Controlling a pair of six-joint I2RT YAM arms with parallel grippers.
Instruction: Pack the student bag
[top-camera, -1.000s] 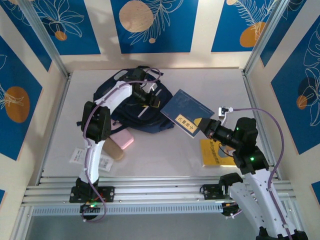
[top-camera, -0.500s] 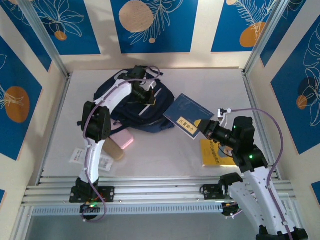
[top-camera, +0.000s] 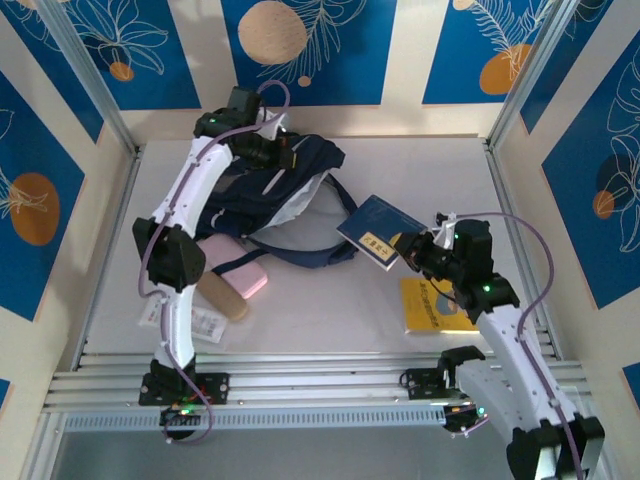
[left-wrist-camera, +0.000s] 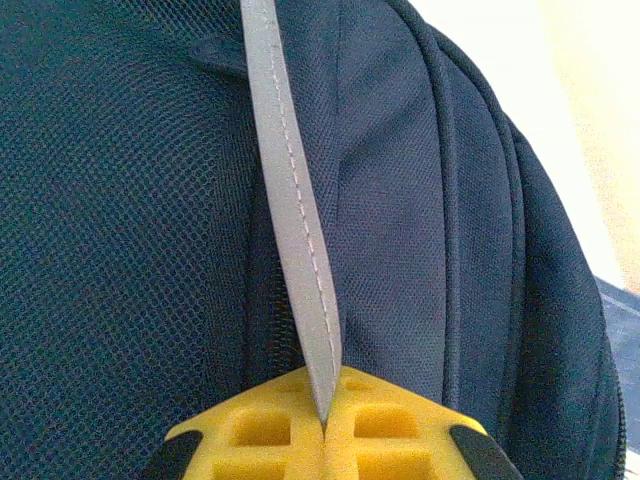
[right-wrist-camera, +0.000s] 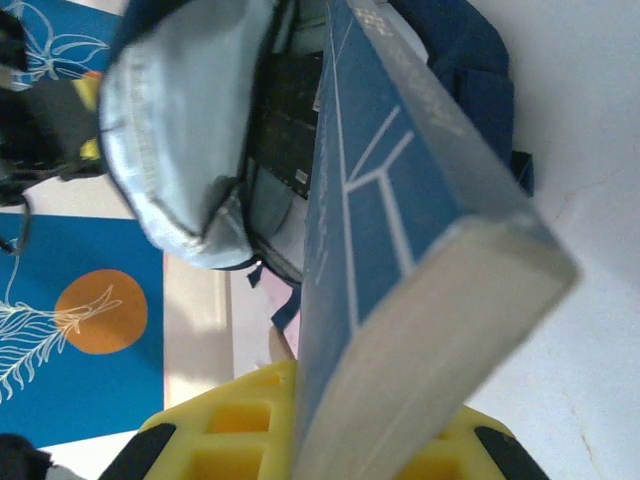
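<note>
The student bag (top-camera: 300, 190) sits at the far left-centre of the table (top-camera: 420, 170). Its top is hoisted by my left gripper (top-camera: 283, 158), and its lower folds and dark straps sag onto the surface.

My left fingers are pressed together on a narrow grey strip (left-wrist-camera: 292, 210) stitched down the navy cloth. I judge the bag soft and floppy: it will slump wherever it is not held up, and its mouth will not stay wide on its own. That webbing, or the seam by the opening, is the surest place to hold. A thin strip could slide through the pads if the bulk swings.

Pale lining shows on the side facing my right arm, which I take to be the opening.

My right gripper (top-camera: 405, 247) is clamped on the lower edge of a blue book (top-camera: 372, 225). The book is held tilted off the table, just beside the bag and apart from it. It looks stiff, thick and fairly heavy for an edge grip.

By count:
- One bag.
- Two books: the blue one in hand and a yellow book (top-camera: 432, 305) flat near my right arm.
- One pink case (top-camera: 238, 278).
- One tan roll-shaped item (top-camera: 222, 300) touching the case.
- One white printed sheet under my left arm, too small to read.
</note>
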